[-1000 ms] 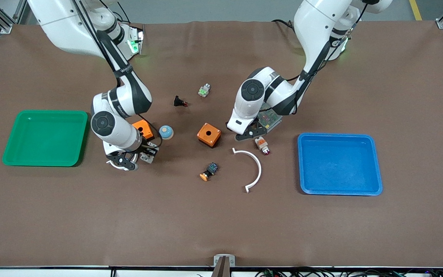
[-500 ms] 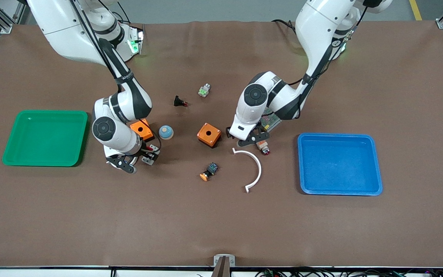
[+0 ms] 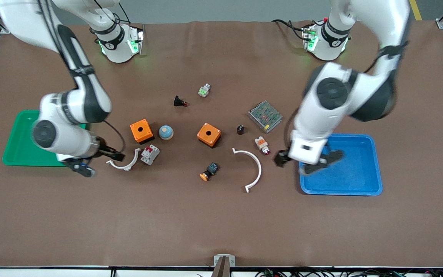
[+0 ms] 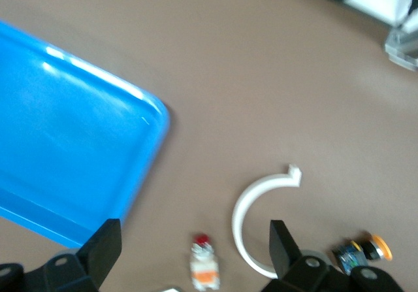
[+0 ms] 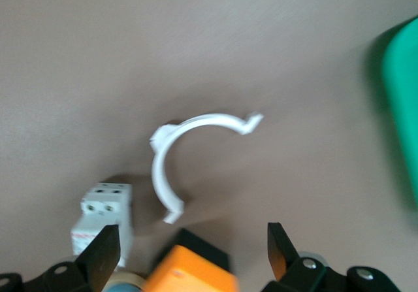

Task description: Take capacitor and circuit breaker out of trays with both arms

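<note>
Left gripper [image 3: 309, 161] hung over the blue tray's [image 3: 375, 165] rim, jaws spread wide, empty; the capacitor [image 3: 240, 129] sat on the bench well clear of them. Right gripper [image 3: 97, 162] likewise gaped empty near the green tray [image 3: 17, 154], the breaker [image 3: 150, 154] lying just outside its jaws.

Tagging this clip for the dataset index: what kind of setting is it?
Most likely a robotics lab bench for sorting electrical parts. Two arms work a brown-covered table, with a green tray at one end and a blue tray at the other. Small components lie between, such as the breaker and capacitor.
</note>
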Robot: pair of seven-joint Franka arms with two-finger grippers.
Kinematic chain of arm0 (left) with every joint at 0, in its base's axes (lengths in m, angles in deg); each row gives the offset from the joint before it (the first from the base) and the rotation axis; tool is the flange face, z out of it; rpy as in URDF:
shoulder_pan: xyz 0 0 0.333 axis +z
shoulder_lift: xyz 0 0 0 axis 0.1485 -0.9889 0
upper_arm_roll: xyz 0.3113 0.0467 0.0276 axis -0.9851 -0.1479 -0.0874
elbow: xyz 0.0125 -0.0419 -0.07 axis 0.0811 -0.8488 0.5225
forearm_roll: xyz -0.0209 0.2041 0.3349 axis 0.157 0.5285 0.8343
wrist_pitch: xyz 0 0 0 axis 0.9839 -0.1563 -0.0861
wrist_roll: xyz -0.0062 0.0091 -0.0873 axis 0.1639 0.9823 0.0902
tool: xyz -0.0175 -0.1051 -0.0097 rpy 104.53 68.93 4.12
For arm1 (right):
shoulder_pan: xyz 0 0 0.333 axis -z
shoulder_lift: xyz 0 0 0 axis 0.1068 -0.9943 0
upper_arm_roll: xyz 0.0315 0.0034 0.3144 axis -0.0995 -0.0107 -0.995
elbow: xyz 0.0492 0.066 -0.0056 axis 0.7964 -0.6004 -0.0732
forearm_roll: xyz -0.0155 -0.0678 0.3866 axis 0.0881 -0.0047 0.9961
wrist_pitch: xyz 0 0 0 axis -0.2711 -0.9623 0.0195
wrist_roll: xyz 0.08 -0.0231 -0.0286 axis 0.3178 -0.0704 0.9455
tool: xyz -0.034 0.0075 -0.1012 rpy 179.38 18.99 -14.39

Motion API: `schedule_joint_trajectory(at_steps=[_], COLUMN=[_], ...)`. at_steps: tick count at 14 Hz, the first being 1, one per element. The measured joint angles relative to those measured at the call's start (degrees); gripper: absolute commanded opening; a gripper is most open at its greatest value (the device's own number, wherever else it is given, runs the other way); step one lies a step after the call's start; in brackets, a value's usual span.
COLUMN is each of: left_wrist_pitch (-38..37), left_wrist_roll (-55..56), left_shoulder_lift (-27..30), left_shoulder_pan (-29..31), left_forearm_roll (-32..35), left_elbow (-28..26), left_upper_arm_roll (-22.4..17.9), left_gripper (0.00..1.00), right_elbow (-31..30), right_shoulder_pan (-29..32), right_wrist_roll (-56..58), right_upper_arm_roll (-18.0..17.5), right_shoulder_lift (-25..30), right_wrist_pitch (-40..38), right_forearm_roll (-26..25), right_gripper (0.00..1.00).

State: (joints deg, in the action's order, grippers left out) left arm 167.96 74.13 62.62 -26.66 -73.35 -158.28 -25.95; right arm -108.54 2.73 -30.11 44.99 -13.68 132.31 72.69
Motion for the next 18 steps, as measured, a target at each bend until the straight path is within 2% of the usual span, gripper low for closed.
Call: schedule_joint_trajectory(at_steps=[6,11,14,18], left_wrist_pitch=[-14.04,-24.50,-27.88,-27.94], left_wrist_roll=[-23.93,-33.36,-36.80,-37.65], left_shoulder_lift=[11.04,17.58,20.95,24.64], left_shoulder_pan=[10.61,12.98,16.01,16.66], left_forearm_roll=[0.20,-0.97,-4.95,-5.87], left_elbow=[0.70,0.46,-1.62,-6.38], left_upper_arm_roll=[0.03,-0.01,-0.06,0.37], left_gripper=[1.00,1.00,1.00,1.00], right_elbow=[0.03,0.58,5.24,12.71], right_shoulder_pan=[7.36,7.55,7.55,7.55], right_wrist_roll=[18.23,22.98,23.38,23.47], right_upper_arm_roll=[0.06,-0.24,-0.34,-0.38], right_shoulder_lift=[11.36,19.81,21.72,21.84], right_wrist_pitch=[-8.47,-12.76,-18.78,-23.41], right_forearm_roll=[0.01,0.01,0.01,0.00], right_gripper=[0.99,1.00,1.00,1.00])
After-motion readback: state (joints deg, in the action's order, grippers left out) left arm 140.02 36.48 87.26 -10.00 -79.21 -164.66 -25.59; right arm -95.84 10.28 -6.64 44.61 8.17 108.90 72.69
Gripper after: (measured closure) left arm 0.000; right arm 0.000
